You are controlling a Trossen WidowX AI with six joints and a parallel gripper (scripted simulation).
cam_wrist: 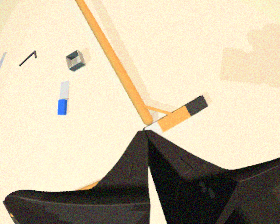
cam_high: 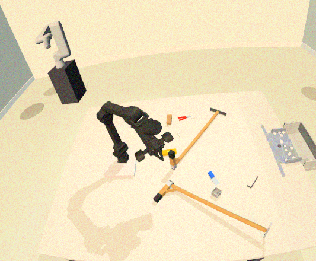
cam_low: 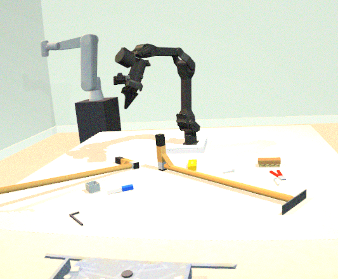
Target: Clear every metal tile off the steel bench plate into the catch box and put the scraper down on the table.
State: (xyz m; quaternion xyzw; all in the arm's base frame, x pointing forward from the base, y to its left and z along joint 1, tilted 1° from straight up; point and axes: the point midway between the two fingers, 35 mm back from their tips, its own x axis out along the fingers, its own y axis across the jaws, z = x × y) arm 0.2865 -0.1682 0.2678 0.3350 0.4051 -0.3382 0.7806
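Observation:
My gripper (cam_high: 163, 159) (cam_low: 126, 108) (cam_wrist: 144, 136) is shut and empty, high above the table. In the wrist view its tips overlap the grip end of the pale-bladed long tool (cam_high: 221, 209) (cam_low: 62, 179) (cam_wrist: 113, 57); a clear height separates them in the exterior view. That tool's black-ended grip lies low. A dark-bladed long tool (cam_high: 197, 137) (cam_low: 230, 182) lies behind it, its grip standing up. The steel plate (cam_high: 273, 152) (cam_low: 160, 269) bears several pale tiles (cam_high: 281, 142) and a dark disc (cam_high: 279, 146) (cam_low: 127, 273). The catch box (cam_high: 310, 140) adjoins its far end; no tiles show inside.
A yellow block (cam_high: 174, 151) (cam_low: 192, 165) lies beside the upright grip. A blue marker (cam_high: 211, 174) (cam_low: 127, 188), grey open cube (cam_high: 216, 192) (cam_low: 92, 187) and hex key (cam_high: 254, 182) lie between the tools. Red pliers (cam_high: 182, 118) and a brown block (cam_high: 169, 119) are farther back.

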